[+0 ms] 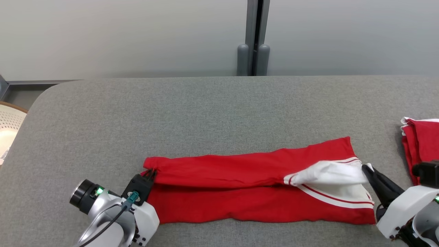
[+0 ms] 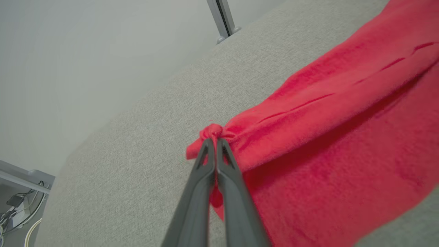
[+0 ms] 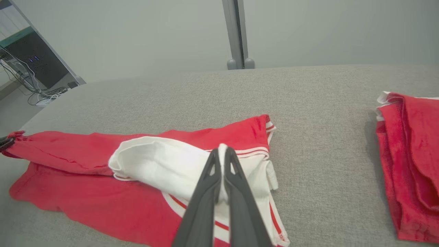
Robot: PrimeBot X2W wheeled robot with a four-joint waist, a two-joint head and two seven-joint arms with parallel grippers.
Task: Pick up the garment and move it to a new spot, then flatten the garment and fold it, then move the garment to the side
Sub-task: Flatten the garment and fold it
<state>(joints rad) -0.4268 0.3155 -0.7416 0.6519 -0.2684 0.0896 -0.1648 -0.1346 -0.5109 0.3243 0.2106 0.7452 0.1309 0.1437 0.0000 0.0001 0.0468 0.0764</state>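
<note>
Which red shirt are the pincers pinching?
The long red garment across the middle: left pincer and right pincer each pinch an end. The folded red pile at the right isn't held.

I see the grey fabric-covered table (image 1: 205, 103) carrying 2 things: the red-and-white garment (image 1: 240, 202) along the near side, a folded red garment (image 1: 423, 144) far right.

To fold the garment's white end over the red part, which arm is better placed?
Right. The right end effector is shut on the garment at its white end; the left end effector pinches the opposite red corner.
</note>
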